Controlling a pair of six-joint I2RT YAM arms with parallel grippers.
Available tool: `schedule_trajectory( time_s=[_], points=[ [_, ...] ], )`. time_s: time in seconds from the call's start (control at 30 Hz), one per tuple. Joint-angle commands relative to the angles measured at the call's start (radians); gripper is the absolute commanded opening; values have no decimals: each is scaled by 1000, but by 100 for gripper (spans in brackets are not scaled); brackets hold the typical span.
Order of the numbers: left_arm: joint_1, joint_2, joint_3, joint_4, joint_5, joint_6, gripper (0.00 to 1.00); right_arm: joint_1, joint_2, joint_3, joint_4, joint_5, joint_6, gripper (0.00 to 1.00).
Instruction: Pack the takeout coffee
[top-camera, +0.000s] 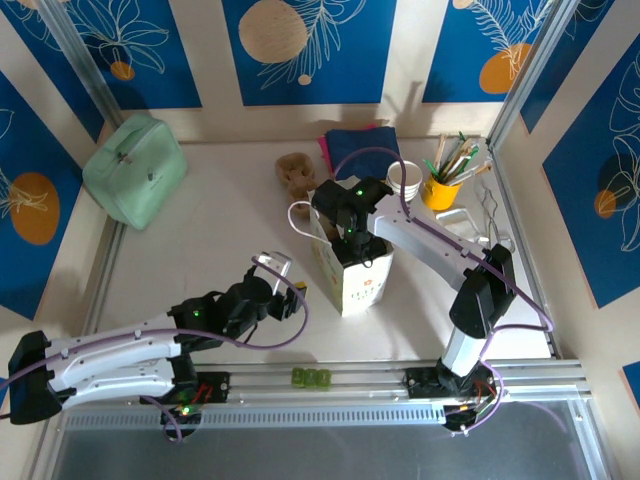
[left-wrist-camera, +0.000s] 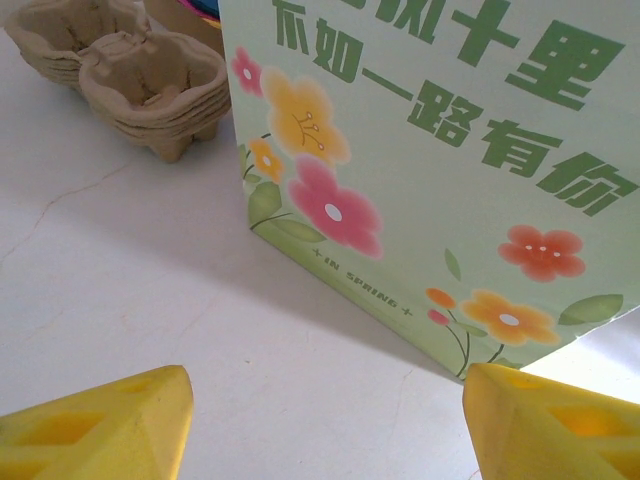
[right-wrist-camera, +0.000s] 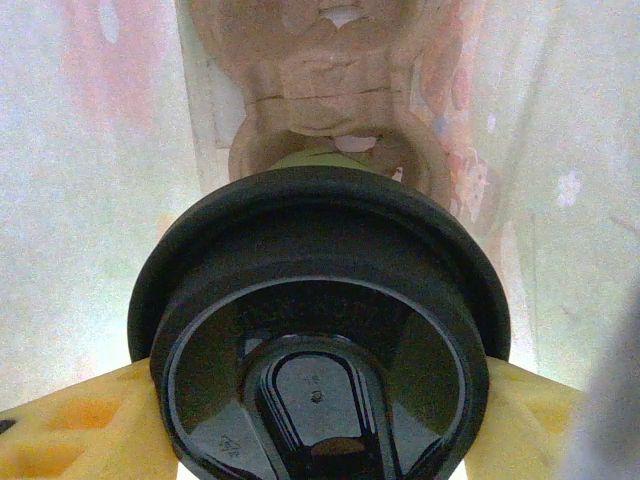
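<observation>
A pale green paper bag (top-camera: 352, 282) printed with flowers stands mid-table. My right gripper (top-camera: 350, 230) reaches down into its mouth. In the right wrist view that gripper (right-wrist-camera: 315, 405) is shut on the takeout coffee, with a yellow finger (right-wrist-camera: 85, 425) on each side. The coffee's black lid (right-wrist-camera: 320, 300) faces the camera and hides the cup body. A brown cardboard carrier (right-wrist-camera: 320, 70) lies below it inside the bag. My left gripper (top-camera: 282, 272) is open just left of the bag (left-wrist-camera: 430, 150), well above the table, with nothing between its fingers (left-wrist-camera: 110, 425).
A stack of white ribbed cups (top-camera: 405, 180) stands at the back beside a yellow pen pot (top-camera: 440, 192). Spare brown carriers (top-camera: 297, 172) (left-wrist-camera: 150, 85) sit behind the bag. A mint pouch (top-camera: 135, 170) lies far left, a blue cloth (top-camera: 360, 143) at the back.
</observation>
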Motion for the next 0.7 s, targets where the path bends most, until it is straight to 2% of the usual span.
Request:
schedule_trajectory(
  time_s=[0.0,0.67],
  points=[
    [1,-28,4,-17,-24,-9,72,8,-14,-14,7,-16,19,58],
    [1,-54,-15,-21,-27,-21,72,1,-2,-51,41,-21,22,58]
  ],
)
